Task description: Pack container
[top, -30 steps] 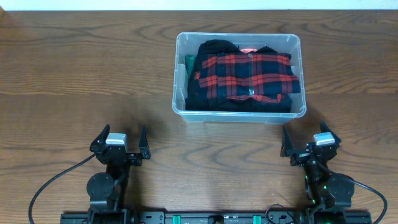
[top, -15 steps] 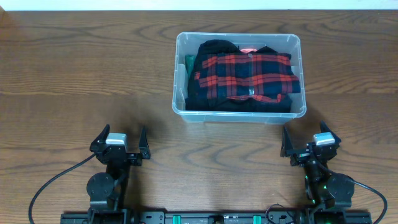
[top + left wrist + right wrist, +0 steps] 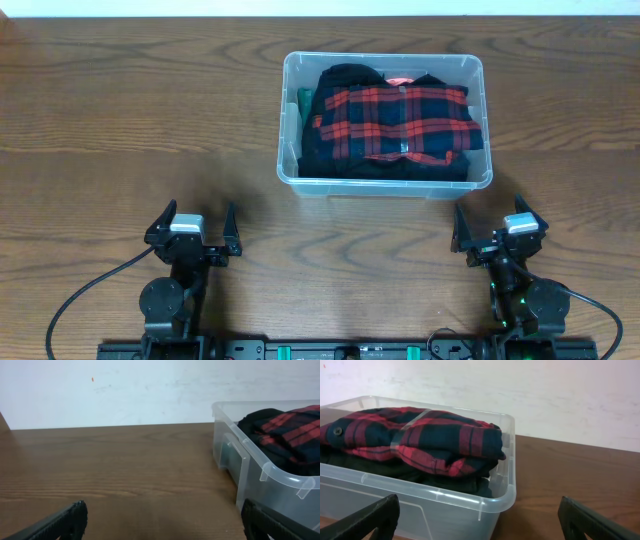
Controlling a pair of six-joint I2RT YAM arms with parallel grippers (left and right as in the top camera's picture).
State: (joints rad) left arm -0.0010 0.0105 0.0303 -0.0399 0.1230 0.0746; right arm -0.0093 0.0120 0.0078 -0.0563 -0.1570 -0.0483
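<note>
The clear plastic container [image 3: 290, 120] stands at the back middle-right of the wooden table. It holds a folded red and dark plaid shirt [image 3: 395, 122] on top of dark clothes. The container also shows in the left wrist view [image 3: 260, 472] and in the right wrist view [image 3: 470, 497], with the plaid shirt [image 3: 420, 435] inside. My left gripper [image 3: 193, 232] is open and empty at the front left, well clear of the container. My right gripper [image 3: 497, 232] is open and empty at the front right, just in front of the container's right corner.
A green item [image 3: 304, 103] is tucked against the container's left inner wall. A white wall [image 3: 125, 390] runs behind the table's far edge. Bare wooden tabletop [image 3: 130, 120] lies left of the container.
</note>
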